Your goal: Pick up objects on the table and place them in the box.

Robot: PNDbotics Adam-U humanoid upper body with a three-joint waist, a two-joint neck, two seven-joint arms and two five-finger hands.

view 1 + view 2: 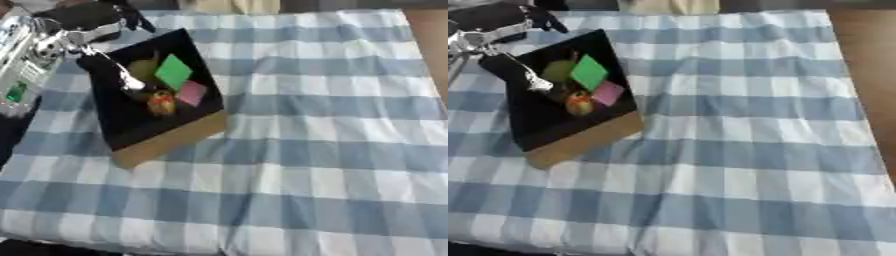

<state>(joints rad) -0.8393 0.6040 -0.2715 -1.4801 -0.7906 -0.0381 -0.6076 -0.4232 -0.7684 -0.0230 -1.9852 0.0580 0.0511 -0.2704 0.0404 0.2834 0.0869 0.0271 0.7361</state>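
1. The box sits at the table's left, on the checked cloth.
2. Inside it lie a green square, a pink square, an olive fruit and a small red-orange thing.
3. The left hand reaches into the box, its fingers spread wide.

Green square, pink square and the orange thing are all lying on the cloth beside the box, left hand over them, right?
Not quite. The green square, pink square and orange thing lie inside the box, not on the cloth; the left eye view shows it. The left hand is over them.
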